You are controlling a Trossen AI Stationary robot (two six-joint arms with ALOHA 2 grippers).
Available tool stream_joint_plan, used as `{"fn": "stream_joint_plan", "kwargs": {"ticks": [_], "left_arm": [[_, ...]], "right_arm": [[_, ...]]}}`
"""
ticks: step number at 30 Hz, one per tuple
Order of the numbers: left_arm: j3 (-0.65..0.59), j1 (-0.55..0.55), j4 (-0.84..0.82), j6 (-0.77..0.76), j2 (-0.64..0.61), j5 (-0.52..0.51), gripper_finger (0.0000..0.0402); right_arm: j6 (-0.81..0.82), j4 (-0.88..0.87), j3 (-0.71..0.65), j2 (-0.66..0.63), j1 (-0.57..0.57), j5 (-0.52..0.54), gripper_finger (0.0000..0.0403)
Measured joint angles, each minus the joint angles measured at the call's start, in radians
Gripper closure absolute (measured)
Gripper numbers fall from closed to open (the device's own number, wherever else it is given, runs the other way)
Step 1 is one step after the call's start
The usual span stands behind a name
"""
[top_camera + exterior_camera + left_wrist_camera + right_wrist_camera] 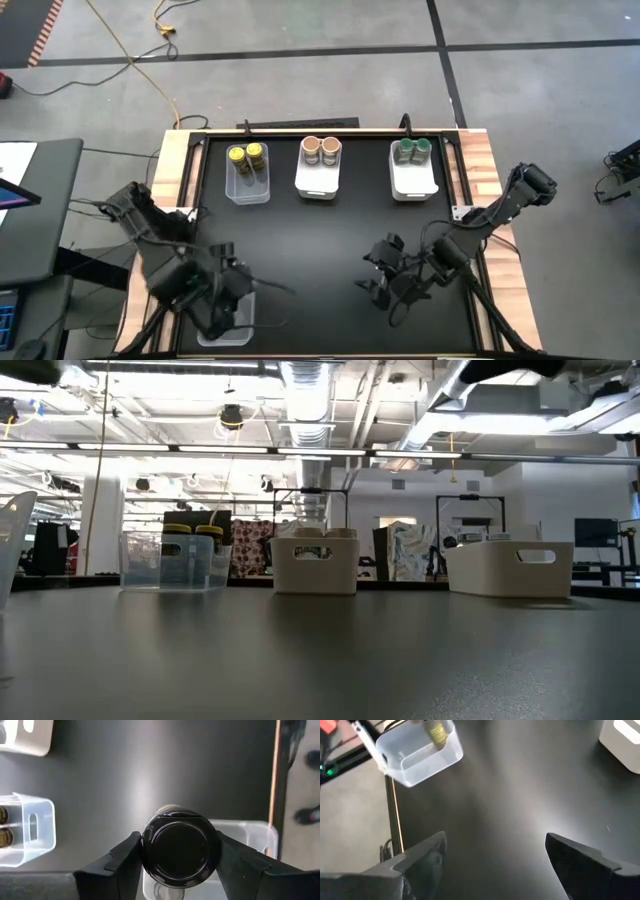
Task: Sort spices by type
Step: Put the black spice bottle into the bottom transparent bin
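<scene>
Four bins; seven spice jars visible; two claws

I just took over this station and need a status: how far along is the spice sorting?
Three far bins look sorted: yellow-topped jars in the clear bin, tan-topped jars in the middle white bin, green-topped jars in the right white bin. In hand: the left gripper holds a dark-topped jar above the near clear bin. The right gripper is open, empty. What remains in that bin is hidden.

table black | jar tops: yellow, tan-brown, green
</scene>
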Motion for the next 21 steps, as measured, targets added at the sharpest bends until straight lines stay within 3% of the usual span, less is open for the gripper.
{"fn": "stream_joint_plan", "kwargs": {"ticks": [12, 21], "left_arm": [[-0.521, -0.124, 0.388, -0.056, -0.298, 0.010, 0.0189], [-0.709, -0.088, 0.455, -0.017, -0.412, 0.068, 0.0189]], "right_arm": [[0.133, 0.004, 0.000, 0.000, -0.061, 0.000, 0.0039], [0.140, 0.009, 0.000, 0.000, -0.088, 0.000, 0.0039]]}}
